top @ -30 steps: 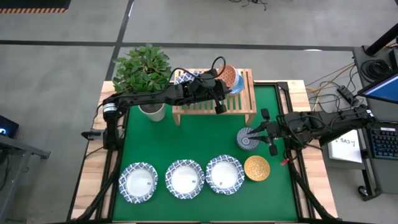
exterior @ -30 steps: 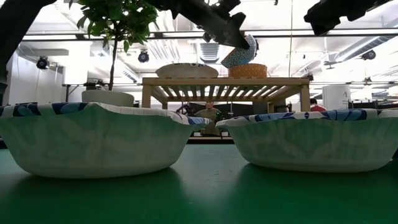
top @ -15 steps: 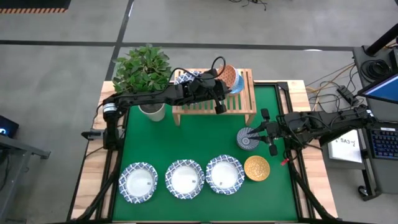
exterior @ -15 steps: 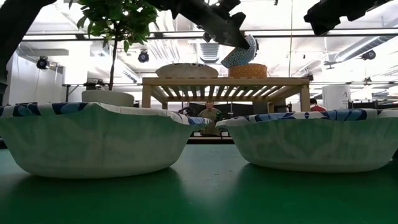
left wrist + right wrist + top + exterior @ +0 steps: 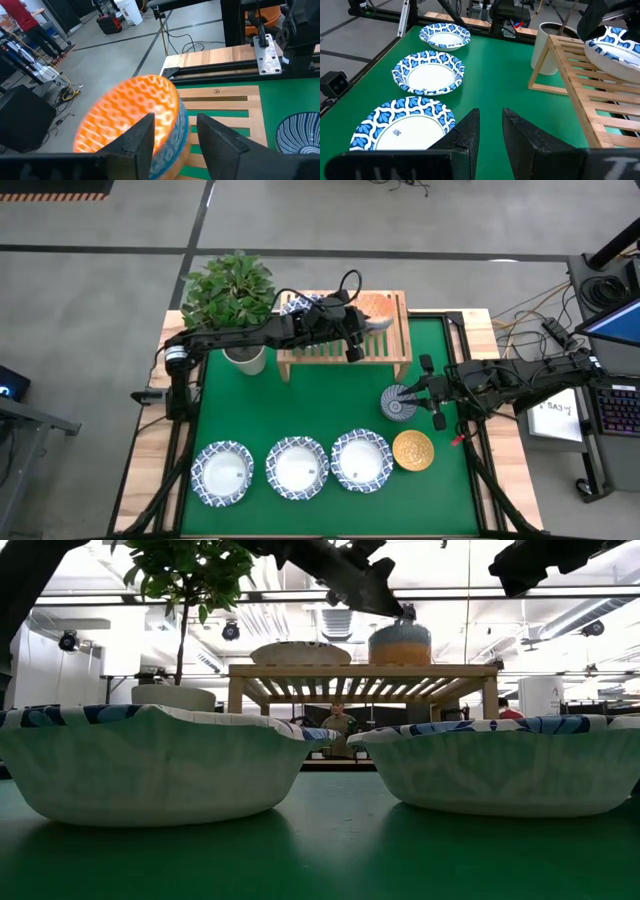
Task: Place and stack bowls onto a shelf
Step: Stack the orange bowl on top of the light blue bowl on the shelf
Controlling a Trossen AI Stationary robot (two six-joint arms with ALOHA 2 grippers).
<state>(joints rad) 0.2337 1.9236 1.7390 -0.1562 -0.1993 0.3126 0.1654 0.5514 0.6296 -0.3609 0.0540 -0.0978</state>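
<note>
On the shelf's (image 5: 340, 348) right end, a light-blue bowl (image 5: 400, 635), orange-patterned inside (image 5: 375, 304), sits upright in the orange-red bowl (image 5: 400, 654). My left gripper (image 5: 175, 120) is open just over it, a finger on either side of its near rim. A white bowl (image 5: 300, 302) rests on the shelf's left end. Three more white bowls (image 5: 297, 468) stand in a row near the front edge, with the golden yellow bowl (image 5: 412, 450) to their right. My right gripper (image 5: 491, 117) hangs slightly open, holding nothing, above the dark blue-grey bowl (image 5: 395, 406). My left gripper stands open around the light-blue bowl's near rim (image 5: 181, 131), coming slanting down from the table's left. I cannot tell whether either finger touches the rim. The bowl rests level in the orange-red bowl, not hanging from the fingers.
A potted plant in a white pot (image 5: 245, 358) stands at the shelf's left end, under my left arm. The shelf's middle slats (image 5: 580, 85) are bare. Green mat lies free between the shelf and the front row of bowls.
My left gripper has opened without shifting place. The light-blue bowl, held tilted on edge above the orange-red bowl a moment ago, has dropped and now sits upright in it.
</note>
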